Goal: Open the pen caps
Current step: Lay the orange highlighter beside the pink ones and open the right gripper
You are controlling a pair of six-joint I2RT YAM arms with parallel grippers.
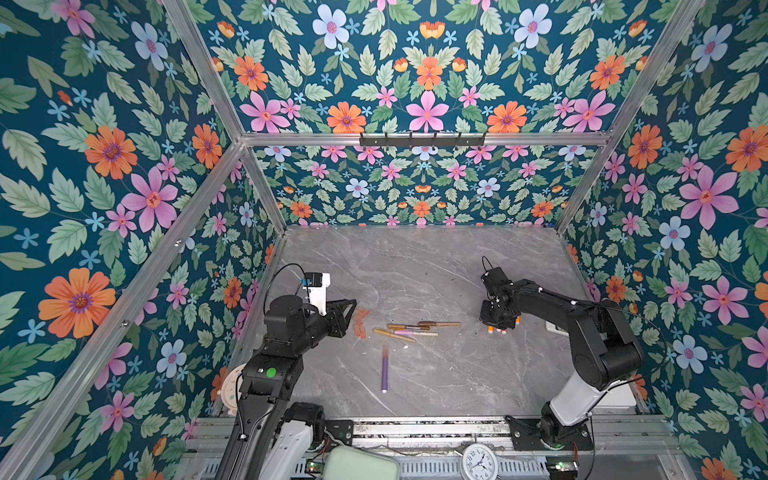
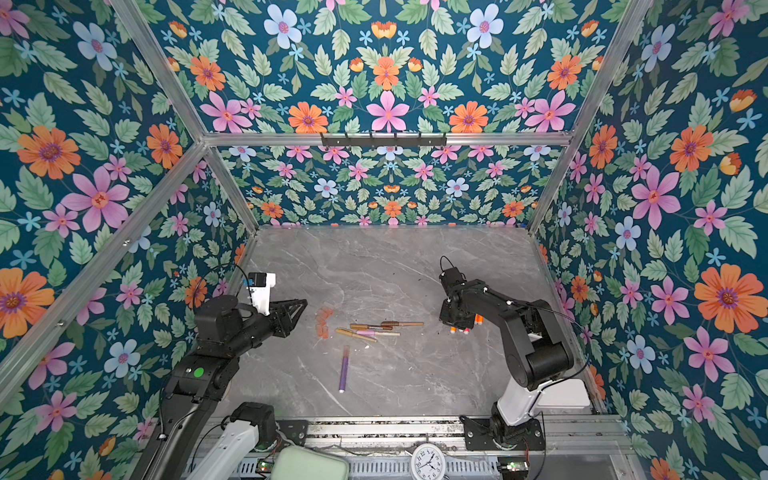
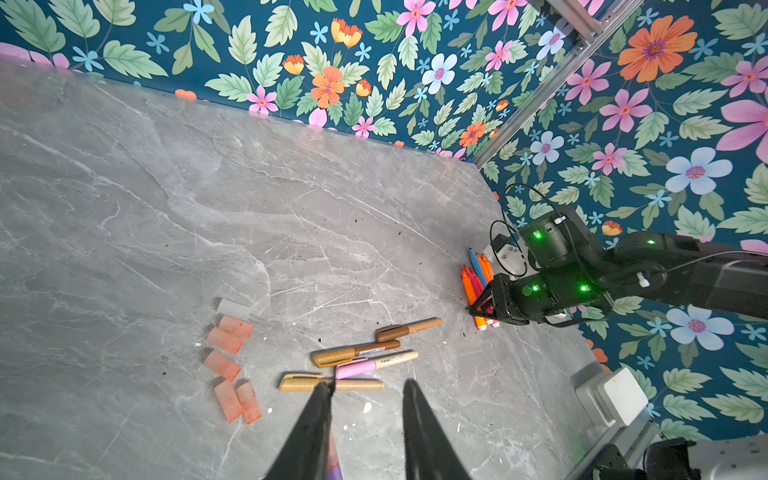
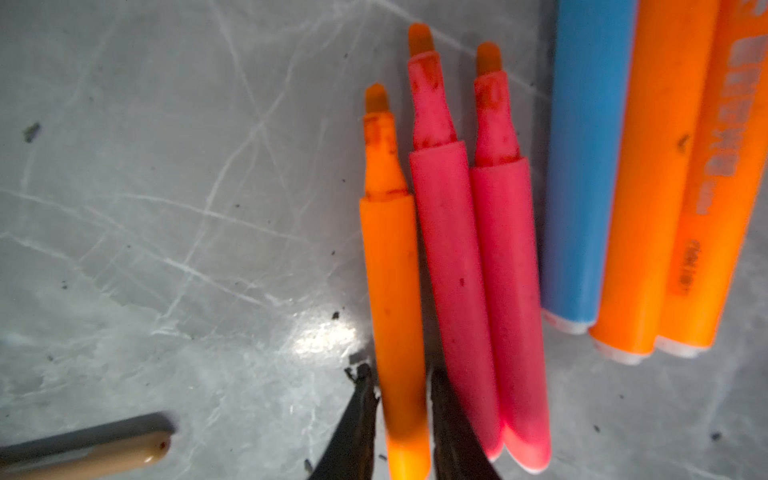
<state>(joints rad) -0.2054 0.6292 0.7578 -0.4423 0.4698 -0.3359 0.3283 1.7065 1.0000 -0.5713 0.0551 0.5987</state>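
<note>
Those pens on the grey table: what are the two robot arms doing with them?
The job is uncapping pens. The right gripper straddles an uncapped orange pen lying beside two uncapped red-pink pens; whether it grips is unclear. The left gripper hovers open and empty near the loose caps. Four gold, brown and pink pens and a purple pen lie mid-table, apparently capped.
</note>
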